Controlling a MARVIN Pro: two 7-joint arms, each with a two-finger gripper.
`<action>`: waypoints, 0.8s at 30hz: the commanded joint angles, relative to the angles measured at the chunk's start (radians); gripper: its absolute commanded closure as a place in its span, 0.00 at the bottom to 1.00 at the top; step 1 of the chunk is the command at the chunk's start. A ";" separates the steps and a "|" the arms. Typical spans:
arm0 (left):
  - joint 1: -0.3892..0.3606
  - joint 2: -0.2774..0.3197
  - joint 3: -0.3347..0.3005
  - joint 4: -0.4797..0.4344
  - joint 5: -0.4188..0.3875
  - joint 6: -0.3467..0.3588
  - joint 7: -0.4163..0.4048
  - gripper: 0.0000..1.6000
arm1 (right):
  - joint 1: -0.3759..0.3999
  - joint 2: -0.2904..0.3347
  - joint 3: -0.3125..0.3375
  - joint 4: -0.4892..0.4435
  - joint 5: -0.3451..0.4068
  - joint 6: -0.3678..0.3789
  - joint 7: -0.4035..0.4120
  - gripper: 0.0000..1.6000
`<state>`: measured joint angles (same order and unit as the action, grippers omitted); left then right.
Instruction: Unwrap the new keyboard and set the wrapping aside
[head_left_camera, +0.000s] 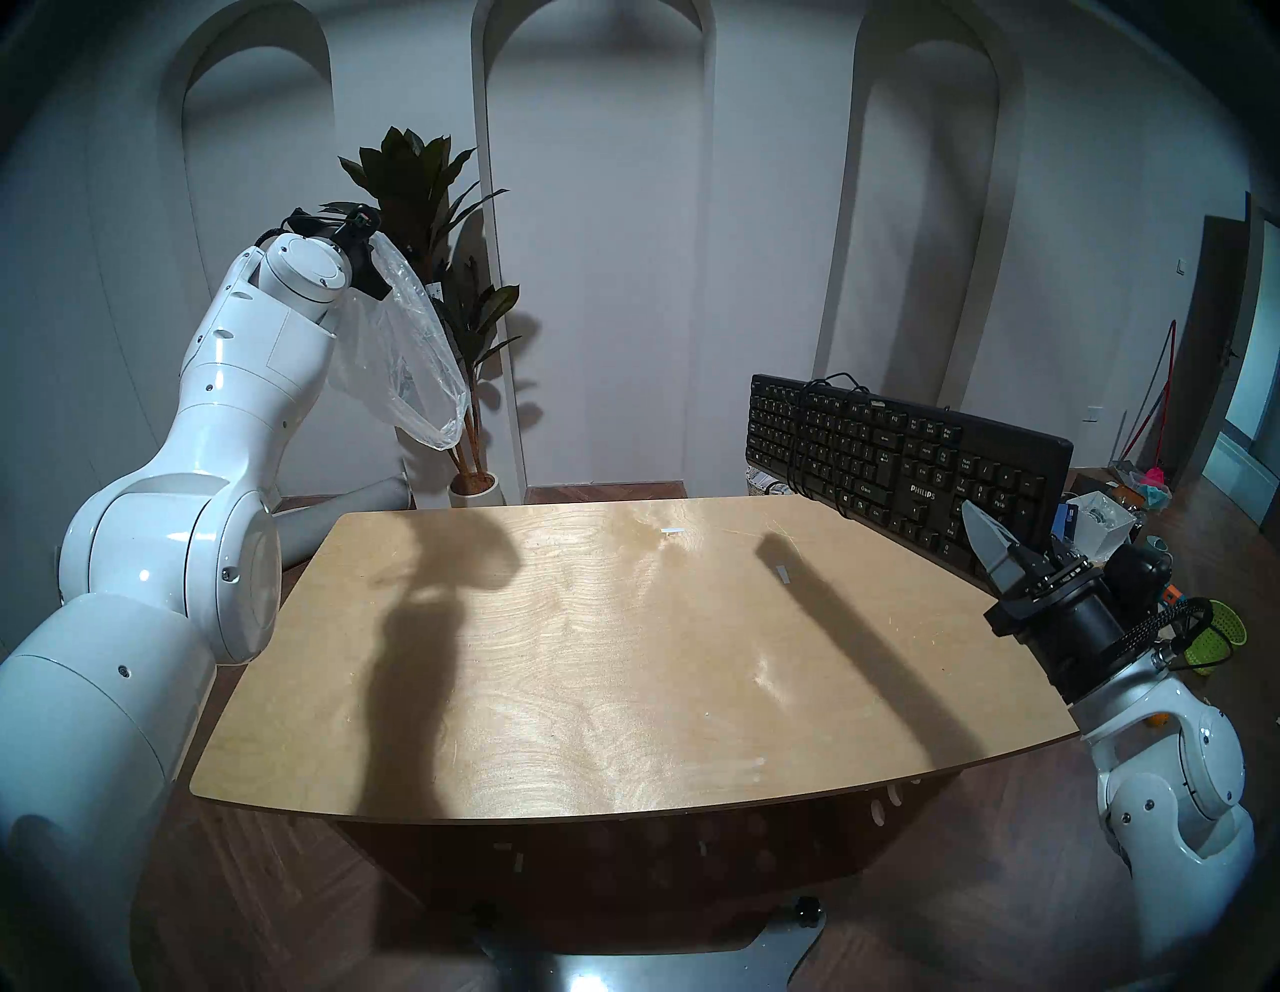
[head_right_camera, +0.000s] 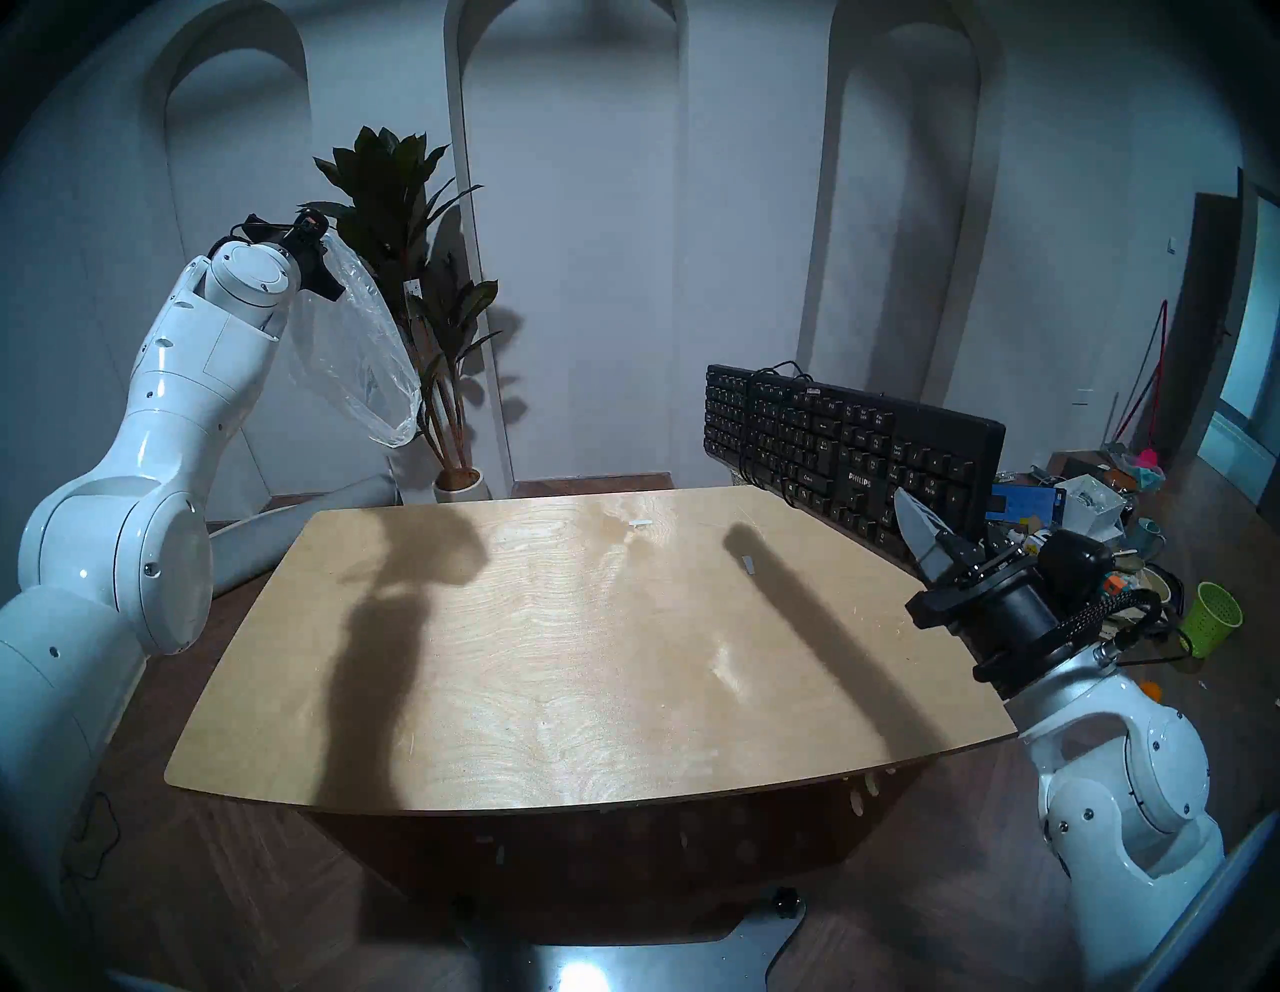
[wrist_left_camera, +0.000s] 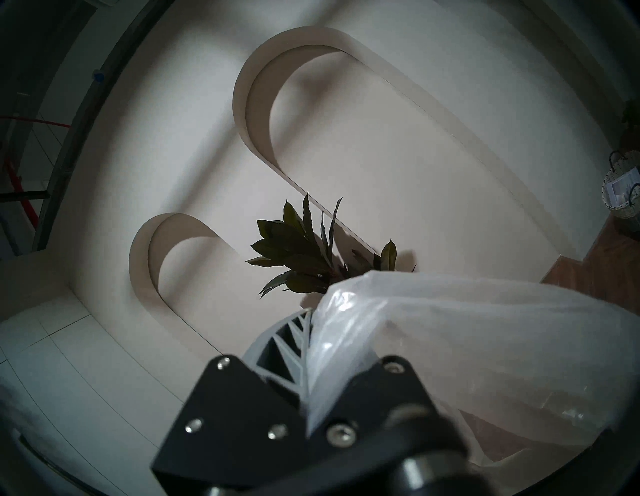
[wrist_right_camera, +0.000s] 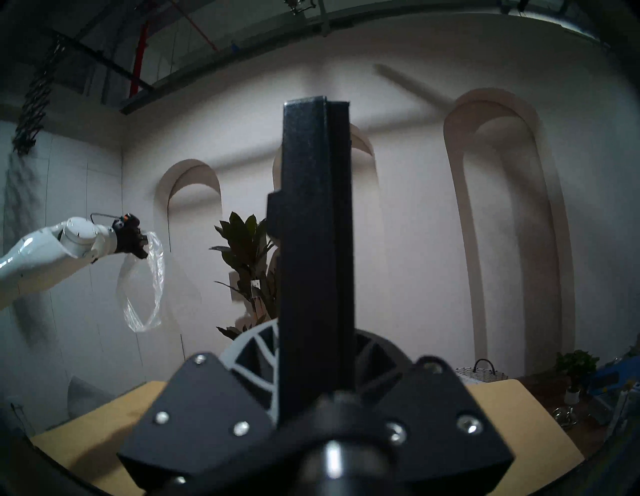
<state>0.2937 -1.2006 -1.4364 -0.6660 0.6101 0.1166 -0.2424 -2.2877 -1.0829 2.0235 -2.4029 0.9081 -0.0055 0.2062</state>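
The black Philips keyboard (head_left_camera: 893, 457) (head_right_camera: 845, 443) hangs in the air over the table's far right corner, tilted up with its keys facing me and its black cable (head_left_camera: 807, 443) looped around it. My right gripper (head_left_camera: 973, 516) (head_right_camera: 904, 502) is shut on its near right end; in the right wrist view the keyboard (wrist_right_camera: 315, 242) stands edge-on between the fingers (wrist_right_camera: 252, 350). The wrapping (head_left_camera: 409, 353) (head_right_camera: 360, 360) (wrist_right_camera: 145, 287), an empty clear plastic bag, dangles from my left gripper (head_left_camera: 370, 263) (wrist_left_camera: 310, 318), raised high beyond the table's far left corner and shut on the bag's (wrist_left_camera: 450, 339) top.
The wooden table (head_left_camera: 554, 658) bears only two small tape scraps (head_left_camera: 672, 531) (head_left_camera: 783, 573). A potted plant (head_left_camera: 429, 208) stands right behind the hanging bag. Clutter and a green basket (head_left_camera: 1222, 634) lie on the floor beyond the right arm.
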 joint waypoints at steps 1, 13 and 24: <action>-0.040 -0.021 -0.014 0.006 -0.014 0.000 0.016 1.00 | 0.081 -0.016 0.019 -0.039 0.143 0.030 -0.019 1.00; -0.076 -0.043 -0.070 0.000 -0.072 -0.012 0.033 1.00 | 0.168 0.001 -0.068 0.004 0.436 0.240 -0.126 1.00; -0.072 -0.051 -0.099 0.027 -0.099 -0.020 0.051 1.00 | 0.265 0.054 -0.147 0.014 0.640 0.432 -0.248 1.00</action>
<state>0.2633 -1.2494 -1.5229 -0.6392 0.5215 0.1087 -0.2052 -2.1198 -1.0695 1.8782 -2.3684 1.4438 0.3609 -0.0069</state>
